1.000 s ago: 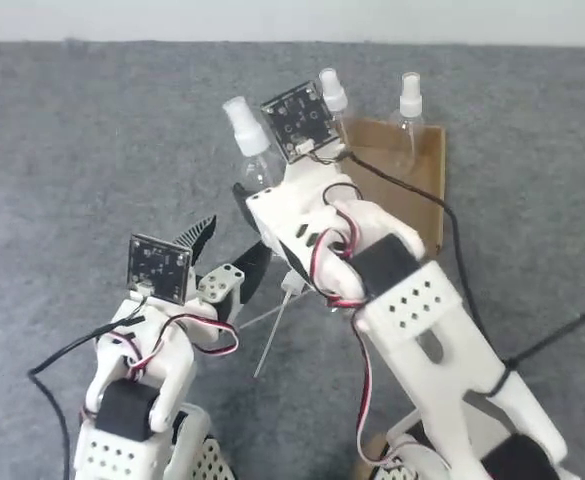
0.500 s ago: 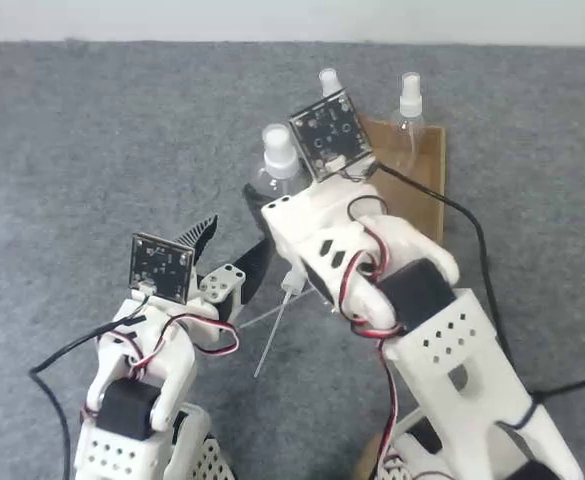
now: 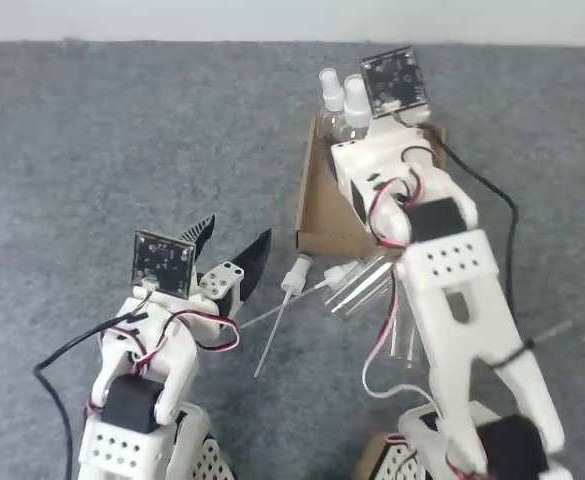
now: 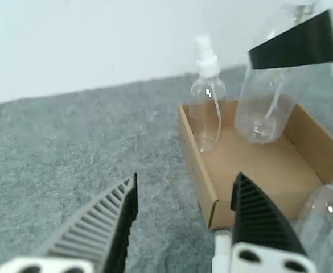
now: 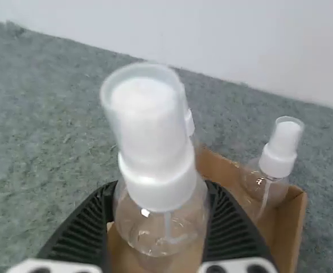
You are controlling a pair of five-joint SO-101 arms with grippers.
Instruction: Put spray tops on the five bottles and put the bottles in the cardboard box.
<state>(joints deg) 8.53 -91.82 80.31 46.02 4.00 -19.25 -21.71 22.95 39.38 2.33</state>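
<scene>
The right end effector [image 5: 159, 216] is clamped around a topped bottle [image 5: 155, 170], one black finger on either side of the clear body with the white spray head above them. It holds the bottle upright, above the cardboard box [image 3: 312, 200]. The base has not yet reached the box floor. Just beside that end effector, inside the box, a standing bottle [image 4: 206, 102] already carries its spray head. A sliver of white behind the gripped head in the right wrist view may be another one, though that is too hidden to count. So the packing looks under way, not finished: at least one bottle appears done, and the one in the grip seems to need only setting down and letting go. The rest lies outside the box, on the grey desk [image 3: 92, 150] between the two arms. A loose spray top [image 3: 294, 272] with its thin dip tube lies just ahead of the left end effector [image 3: 238, 232], and a cluster of bare bottles [image 3: 364, 285] lies on its side partly under the right arm. Their number is hard to make out through the clear plastic. The left end effector stands partly open and holds nothing, its jaws pointing toward the box. By this showing, those bare bottles have yet to be fitted with tops and then carried over to join the others.
</scene>
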